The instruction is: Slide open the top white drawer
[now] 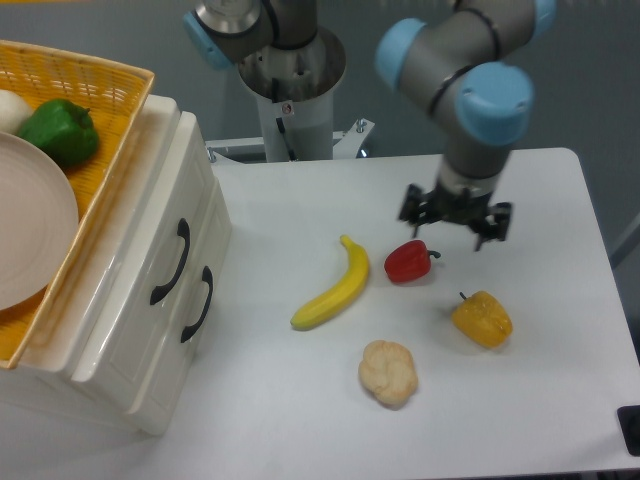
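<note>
The glossy cream-white top drawer (140, 262) with its curved black handle (171, 262) sits shut in the cabinet at the table's left. My black two-finger gripper (455, 219) hangs with fingers spread apart, empty, high over the table, to the right of the small red bell pepper (407, 261), well apart from that drawer.

— What did the arm (455, 75) look like?
— Grey metal tubes, with round light-blue caps at the joints.
— And its end?
— A small black gripper (455, 218), dark prongs splayed out from under the wrist.
— The base?
— A pale grey column (293, 95) with a small red-marked sticker on it.
</note>
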Controlling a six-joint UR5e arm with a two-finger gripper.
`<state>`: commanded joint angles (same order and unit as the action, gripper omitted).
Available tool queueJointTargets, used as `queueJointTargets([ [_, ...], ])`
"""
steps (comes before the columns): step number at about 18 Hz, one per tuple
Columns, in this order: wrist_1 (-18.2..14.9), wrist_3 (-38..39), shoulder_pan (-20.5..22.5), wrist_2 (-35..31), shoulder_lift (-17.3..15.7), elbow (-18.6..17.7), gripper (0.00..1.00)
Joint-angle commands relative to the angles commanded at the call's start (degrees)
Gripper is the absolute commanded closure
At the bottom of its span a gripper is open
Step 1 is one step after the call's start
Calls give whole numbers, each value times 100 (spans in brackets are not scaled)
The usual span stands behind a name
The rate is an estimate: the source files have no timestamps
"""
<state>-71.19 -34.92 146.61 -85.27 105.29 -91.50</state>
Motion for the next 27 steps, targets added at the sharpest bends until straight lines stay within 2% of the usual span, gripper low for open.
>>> queueJointTargets([
  [5, -9, 871, -334, 528, -9, 0, 0],
  [9, -18, 1478, -633, 696, -26, 9, 0],
  [16, -44, 1558, -1213, 1425, -105, 27, 0],
  [21, -255, 1769, -1258, 2014, -149, 27, 0],
  [27, -422, 1760, -1363, 2199, -158, 27, 0],
])
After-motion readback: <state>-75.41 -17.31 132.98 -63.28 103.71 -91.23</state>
